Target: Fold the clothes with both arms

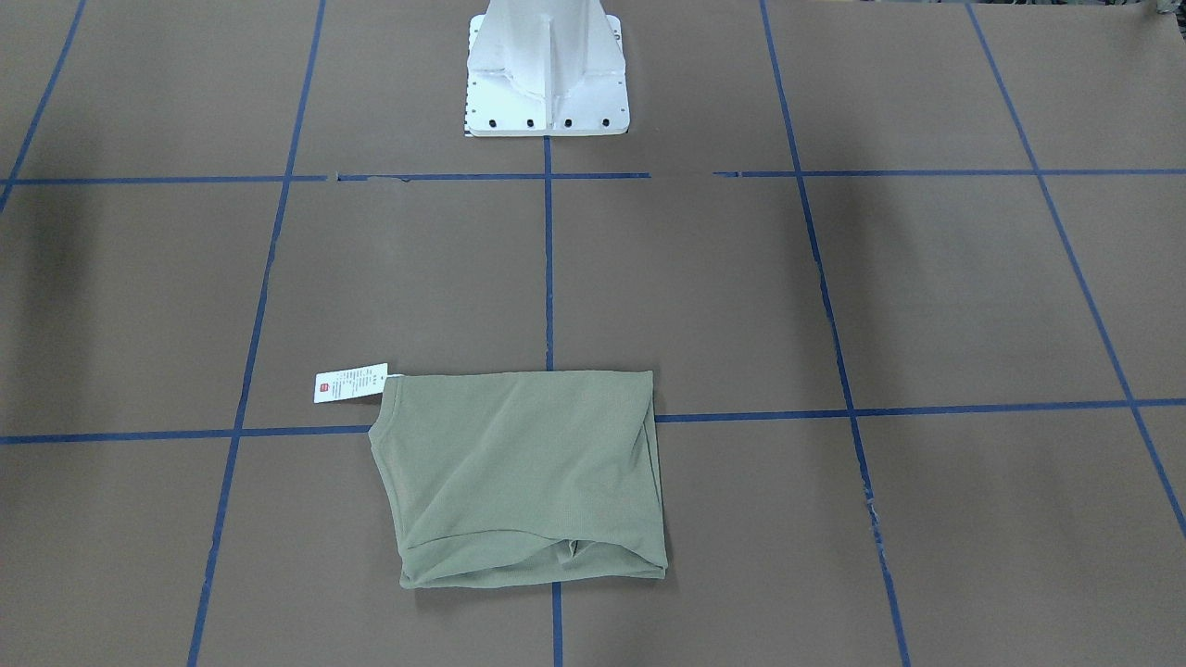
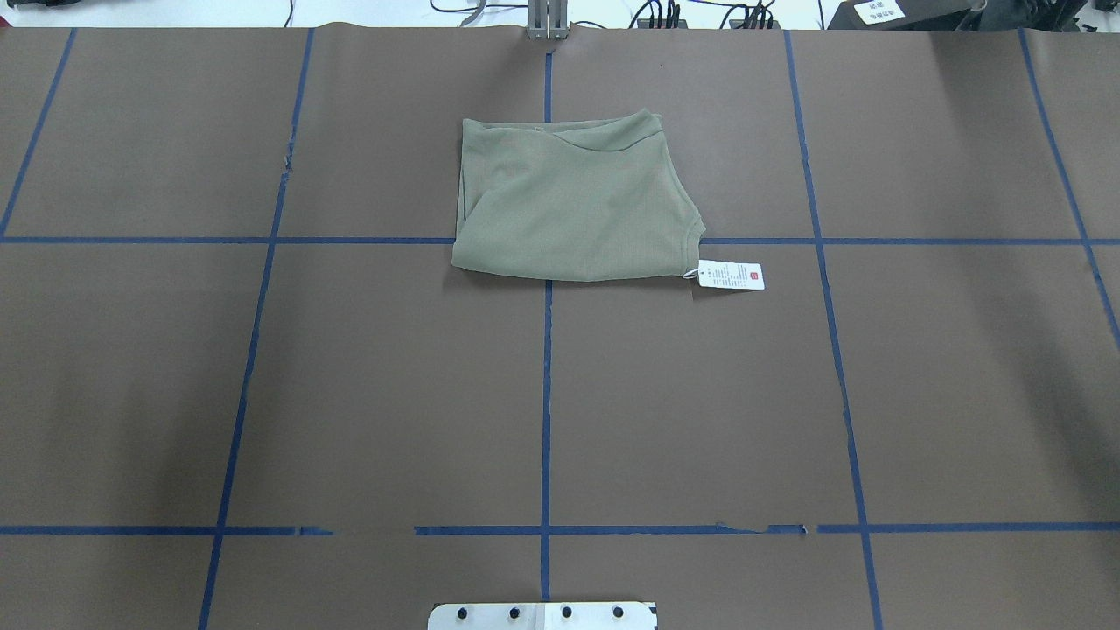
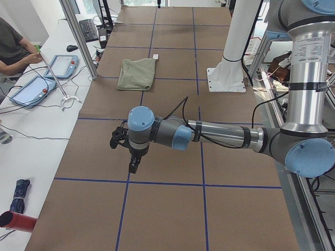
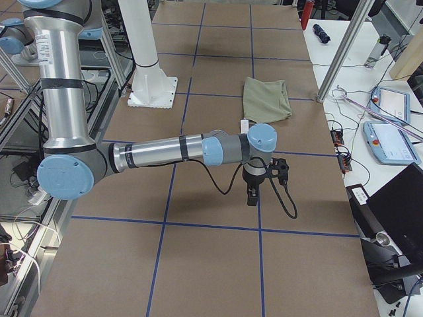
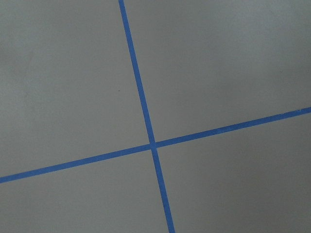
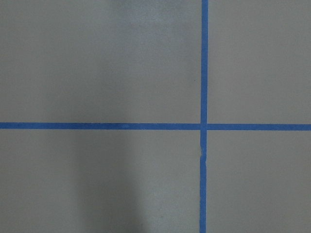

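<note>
The olive-green shirt (image 1: 523,472) lies folded into a rough rectangle on the brown table, on the side away from the robot's base. Its white price tag (image 1: 350,382) sticks out at one corner. From overhead the shirt (image 2: 573,206) sits just right of the centre line, with the tag (image 2: 731,275) at its near right corner. Neither arm reaches it. The left gripper (image 3: 135,164) hangs above bare table far from the shirt (image 3: 137,73). The right gripper (image 4: 252,197) hangs likewise, well short of the shirt (image 4: 266,98). Whether either is open or shut I cannot tell.
The white pedestal (image 1: 547,69) stands at the robot's side of the table. Blue tape lines (image 2: 546,394) grid the brown surface. A side bench holds teach pendants (image 3: 63,65) with a seated person (image 3: 13,47) beside it. Both wrist views show only tape crossings.
</note>
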Motion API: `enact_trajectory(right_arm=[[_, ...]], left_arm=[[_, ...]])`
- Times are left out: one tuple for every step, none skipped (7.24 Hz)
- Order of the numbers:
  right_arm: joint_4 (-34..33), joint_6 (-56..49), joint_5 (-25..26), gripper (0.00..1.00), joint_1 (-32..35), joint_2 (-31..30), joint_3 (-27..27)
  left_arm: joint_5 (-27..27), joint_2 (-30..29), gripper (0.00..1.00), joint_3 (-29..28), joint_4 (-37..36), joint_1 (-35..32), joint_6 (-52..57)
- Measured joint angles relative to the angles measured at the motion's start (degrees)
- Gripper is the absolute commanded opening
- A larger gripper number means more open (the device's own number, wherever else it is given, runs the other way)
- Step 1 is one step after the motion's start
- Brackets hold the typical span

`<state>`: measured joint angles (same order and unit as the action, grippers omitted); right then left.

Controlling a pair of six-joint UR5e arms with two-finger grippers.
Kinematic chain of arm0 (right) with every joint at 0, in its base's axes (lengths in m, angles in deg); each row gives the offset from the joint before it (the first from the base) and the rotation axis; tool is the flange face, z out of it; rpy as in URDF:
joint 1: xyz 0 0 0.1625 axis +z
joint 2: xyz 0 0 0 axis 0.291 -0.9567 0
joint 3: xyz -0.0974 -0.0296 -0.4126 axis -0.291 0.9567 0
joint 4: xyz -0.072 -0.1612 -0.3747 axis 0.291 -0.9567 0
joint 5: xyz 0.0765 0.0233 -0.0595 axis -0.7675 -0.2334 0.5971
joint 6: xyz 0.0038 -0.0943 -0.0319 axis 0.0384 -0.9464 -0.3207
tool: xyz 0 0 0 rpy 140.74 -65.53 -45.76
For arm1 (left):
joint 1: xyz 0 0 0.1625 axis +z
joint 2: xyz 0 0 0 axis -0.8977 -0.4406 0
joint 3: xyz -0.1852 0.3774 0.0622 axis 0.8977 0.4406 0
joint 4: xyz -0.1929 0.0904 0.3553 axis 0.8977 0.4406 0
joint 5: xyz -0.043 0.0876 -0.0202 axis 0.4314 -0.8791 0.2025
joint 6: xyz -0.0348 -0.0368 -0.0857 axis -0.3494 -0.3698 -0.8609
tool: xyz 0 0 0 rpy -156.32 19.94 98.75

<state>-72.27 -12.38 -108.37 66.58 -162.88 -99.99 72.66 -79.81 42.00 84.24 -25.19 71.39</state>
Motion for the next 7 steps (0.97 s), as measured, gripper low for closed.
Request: enact_trajectory(right_arm=[[0.0,0.0,0.0,1.0,0.0,0.0,0.1],[0.0,0.0,0.0,1.0,0.0,-0.2,0.1],[0.0,0.0,-0.1,1.0,0.0,-0.5,0.2],[0.0,0.1,-0.3,1.0,0.0,-0.9,0.3],[-0.1,0.2,-0.6,1.0,0.1,-1.3,0.3],[-0.1,0.2,-0.9,1.0,0.3,-1.5,0.4],[-0.1,0.2,-1.9,1.0,0.7,-1.7,0.6]], left_arm=[[-0.1,0.1,1.0,0.5,-1.6,0.1,0.0],[-0.1,0.3,1.0,0.6,-2.3,0.1,0.1],[-0.1,0.3,1.0,0.6,-2.6,0.1,0.1],[-0.1,0.4,1.0,0.5,-2.7,0.1,0.1],[-0.1,0.5,1.0,0.3,-2.7,0.1,0.1],[-0.1,0.7,1.0,0.0,-2.7,0.1,0.1],[-0.1,1.1,1.0,-0.2,-2.7,0.1,0.2]])
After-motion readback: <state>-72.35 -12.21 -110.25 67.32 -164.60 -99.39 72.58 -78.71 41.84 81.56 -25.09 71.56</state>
